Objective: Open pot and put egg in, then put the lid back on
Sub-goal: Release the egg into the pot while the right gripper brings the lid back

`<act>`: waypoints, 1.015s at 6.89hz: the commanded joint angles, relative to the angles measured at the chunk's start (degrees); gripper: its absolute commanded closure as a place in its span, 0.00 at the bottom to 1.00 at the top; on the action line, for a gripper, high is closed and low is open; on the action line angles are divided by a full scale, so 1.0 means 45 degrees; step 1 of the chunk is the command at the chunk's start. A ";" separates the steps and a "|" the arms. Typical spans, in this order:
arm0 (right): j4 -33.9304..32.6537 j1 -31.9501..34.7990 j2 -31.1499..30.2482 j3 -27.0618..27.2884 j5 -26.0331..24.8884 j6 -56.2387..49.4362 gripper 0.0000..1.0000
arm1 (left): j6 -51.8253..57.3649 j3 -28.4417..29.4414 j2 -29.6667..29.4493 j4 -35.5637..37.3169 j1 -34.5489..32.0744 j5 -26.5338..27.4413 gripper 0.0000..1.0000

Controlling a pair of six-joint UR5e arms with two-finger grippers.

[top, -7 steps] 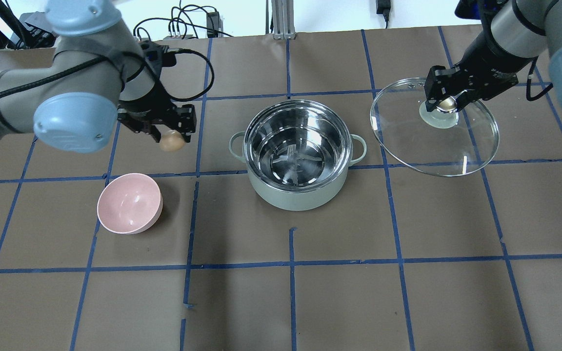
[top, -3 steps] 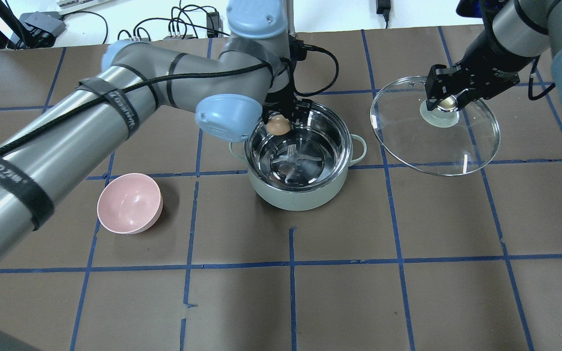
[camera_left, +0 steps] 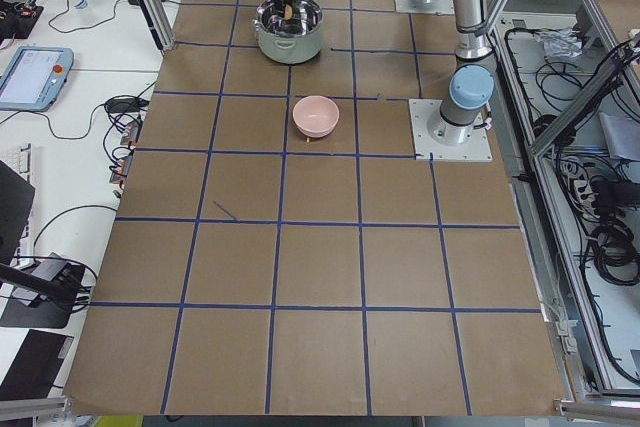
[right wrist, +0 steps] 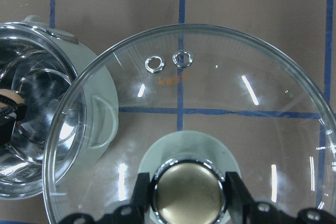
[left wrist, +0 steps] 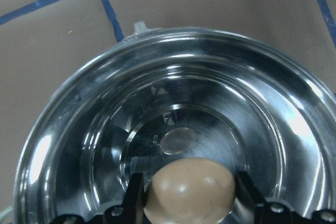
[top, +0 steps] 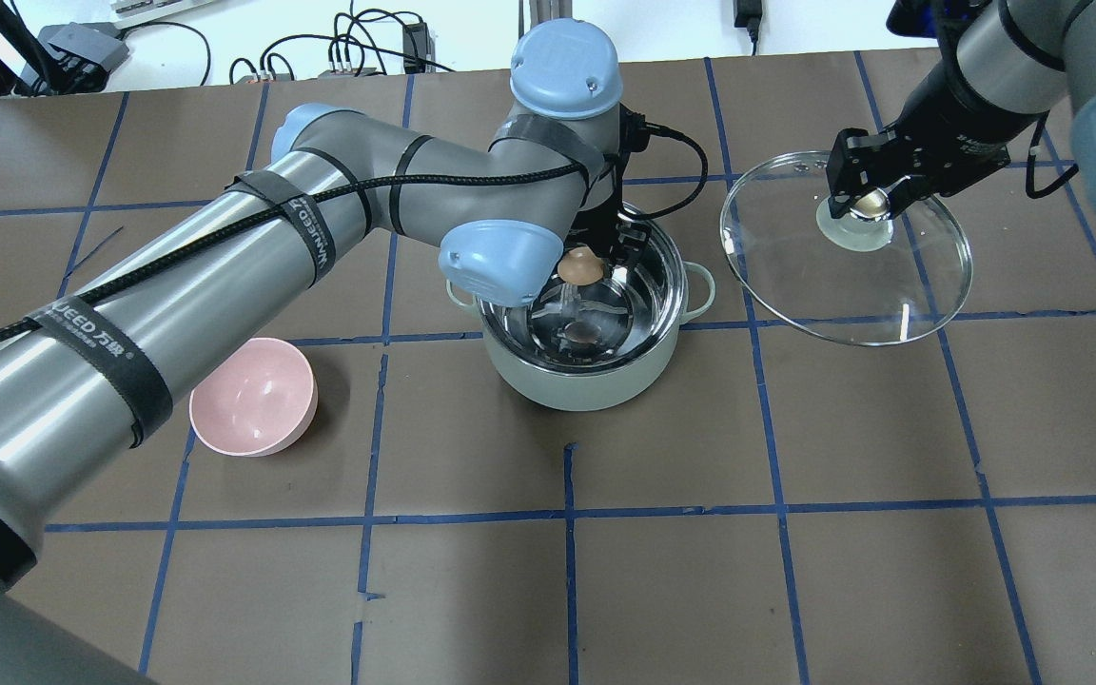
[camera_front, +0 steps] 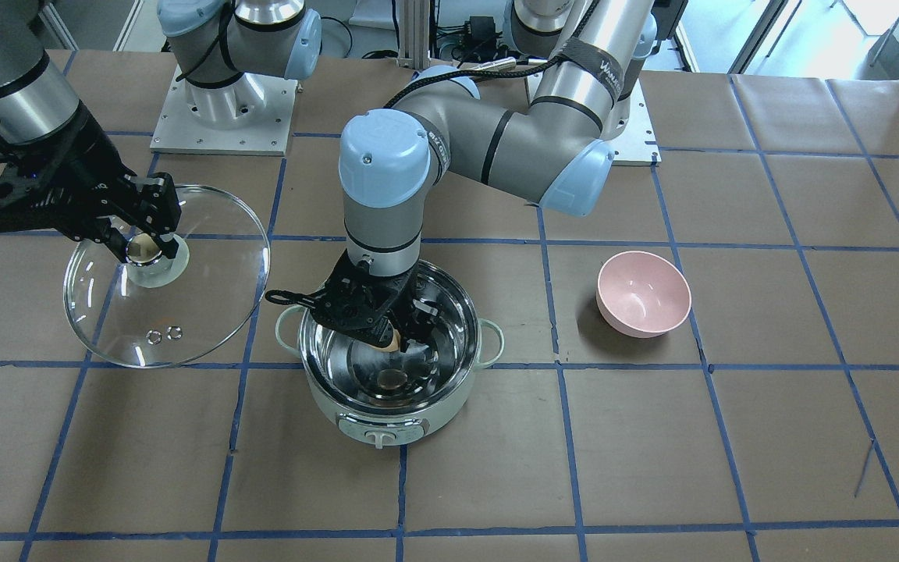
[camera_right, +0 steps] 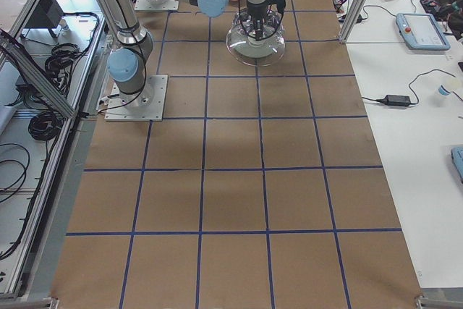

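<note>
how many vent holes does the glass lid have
2: one vent ring beside a second vent ring, near the rim of the lid, on its side away from the robot.

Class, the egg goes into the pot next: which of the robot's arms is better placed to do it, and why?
Left. Its jaws hold the egg right over the open pot. The right jaws are clamped on the knob of the lid, off beside the pot.

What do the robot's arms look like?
Both are fat silver-grey tubes with pale blue round caps at the joints. The left arm has black straps, white lettering and a braided black cable along it. The left pincer and right pincer are black.
</note>
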 commanded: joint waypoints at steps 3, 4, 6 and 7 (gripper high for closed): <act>-0.0318 0.0110 -0.0028 0.0240 0.0007 0.0215 0.50 | 0.0089 -0.0059 0.0581 -0.0430 -0.0037 0.0064 0.00; -0.0338 0.0536 0.0010 0.0202 -0.0032 0.0951 0.51 | 0.0169 -0.0156 0.1862 -0.2522 0.0175 0.0084 0.00; -0.1270 0.2309 0.0321 0.0182 -0.0324 0.3390 0.51 | 0.0596 -0.1050 0.4402 -0.4921 0.1750 0.0026 0.00; -0.1681 0.3110 0.0632 0.0143 -0.1195 0.4425 0.51 | 0.0676 -0.1288 0.5342 -0.5951 0.2842 0.0065 0.00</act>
